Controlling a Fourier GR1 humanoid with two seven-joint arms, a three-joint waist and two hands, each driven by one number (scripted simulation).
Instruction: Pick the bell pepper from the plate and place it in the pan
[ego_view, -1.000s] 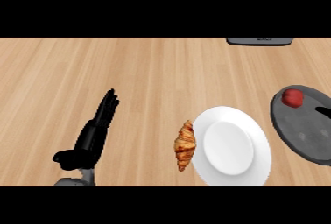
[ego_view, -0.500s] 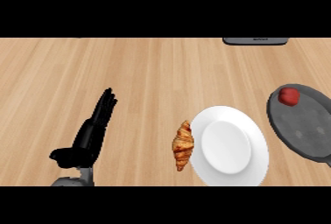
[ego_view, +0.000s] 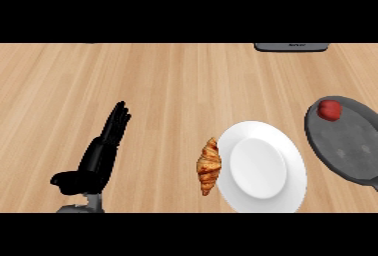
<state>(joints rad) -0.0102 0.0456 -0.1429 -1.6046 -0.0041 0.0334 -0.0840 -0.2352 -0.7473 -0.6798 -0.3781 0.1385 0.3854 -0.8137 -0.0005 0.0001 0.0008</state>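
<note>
- Pepper: I see the red bell pepper (ego_view: 329, 110) sitting in the dark pan (ego_view: 354, 150), far off to the right of my left hand (ego_view: 94, 162).
- Left hand rests low at the left, fingers straight, holding nothing.
- White plate (ego_view: 260, 167) sits between that hand and the pan on the bench (ego_view: 184, 85).
- Croissant (ego_view: 210, 166) lies against the plate's near rim, on the hand's side.
- Can't see my right hand anywhere.

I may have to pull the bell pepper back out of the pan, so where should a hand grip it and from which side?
Probably from above, fingers closing round the bell pepper's rounded body. It sits small and low inside the pan, close to the far-left rim, so a sideways approach would likely meet the rim. The robot's right hand is out of view; the left hand rests open far across the counter.
</note>
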